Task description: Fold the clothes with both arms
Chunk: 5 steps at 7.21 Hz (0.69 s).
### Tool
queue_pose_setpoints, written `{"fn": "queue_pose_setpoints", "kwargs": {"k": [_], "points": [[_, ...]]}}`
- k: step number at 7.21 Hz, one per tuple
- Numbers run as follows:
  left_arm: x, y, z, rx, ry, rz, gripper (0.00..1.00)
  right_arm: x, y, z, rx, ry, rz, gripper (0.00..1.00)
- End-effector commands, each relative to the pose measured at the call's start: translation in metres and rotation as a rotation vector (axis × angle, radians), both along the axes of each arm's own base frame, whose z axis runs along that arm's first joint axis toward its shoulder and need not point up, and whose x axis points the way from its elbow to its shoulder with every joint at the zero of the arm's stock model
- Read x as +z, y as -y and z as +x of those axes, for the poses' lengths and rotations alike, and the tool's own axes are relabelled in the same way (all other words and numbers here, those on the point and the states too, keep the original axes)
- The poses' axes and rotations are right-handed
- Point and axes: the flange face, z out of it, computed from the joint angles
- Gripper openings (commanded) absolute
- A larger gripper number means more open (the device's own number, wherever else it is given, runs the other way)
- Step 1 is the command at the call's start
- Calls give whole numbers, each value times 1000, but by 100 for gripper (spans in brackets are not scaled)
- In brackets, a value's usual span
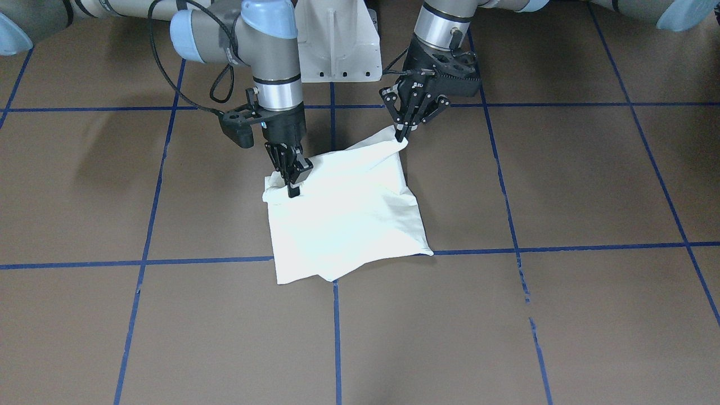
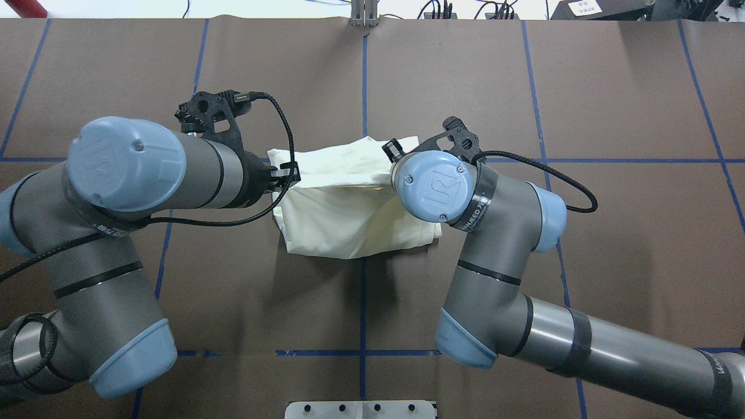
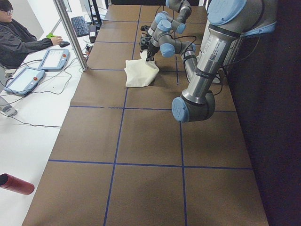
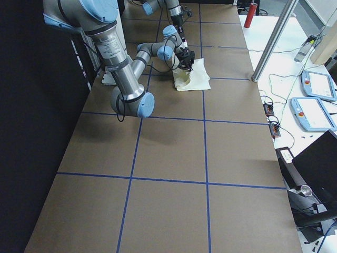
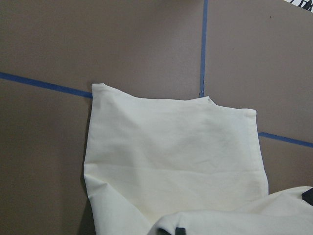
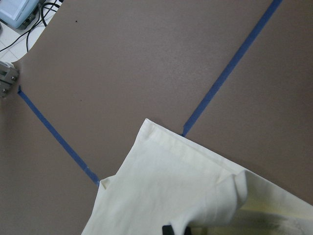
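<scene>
The clothes are one cream shirt (image 1: 349, 225), folded into a rough square in the middle of the brown table, plain side up with no print showing. It also shows in the overhead view (image 2: 343, 221). My left gripper (image 1: 403, 136) is shut on the shirt's corner nearest the robot and holds it raised off the table. My right gripper (image 1: 293, 188) is shut on the opposite near corner, with cloth bunched around its fingers. In the overhead view the left gripper (image 2: 287, 174) pinches the shirt's left edge, and the right wrist hides the right gripper. Both wrist views show the shirt (image 5: 176, 161) (image 6: 166, 196) lying below.
Blue tape lines (image 1: 337, 315) divide the brown table into squares. The white pedestal base (image 1: 337, 45) stands just behind the shirt. A person (image 3: 14, 37) sits at a side desk with tablets (image 4: 310, 113). A red cylinder (image 3: 16, 184) lies off the table's edge.
</scene>
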Motion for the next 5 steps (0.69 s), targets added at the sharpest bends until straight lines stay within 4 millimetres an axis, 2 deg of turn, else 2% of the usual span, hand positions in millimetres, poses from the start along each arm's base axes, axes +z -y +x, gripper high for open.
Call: {"fn": "queue_pose_setpoints", "kwargs": {"k": [1, 3, 5], "points": [[13, 31, 30, -10, 57, -22, 0, 23, 43, -29, -16, -24, 10, 0], [35, 47, 46, -19, 87, -12, 0, 35, 59, -36, -27, -30, 33, 0], [52, 62, 57, -22, 99, -2, 0, 25, 69, -35, -50, -30, 38, 0]]}}
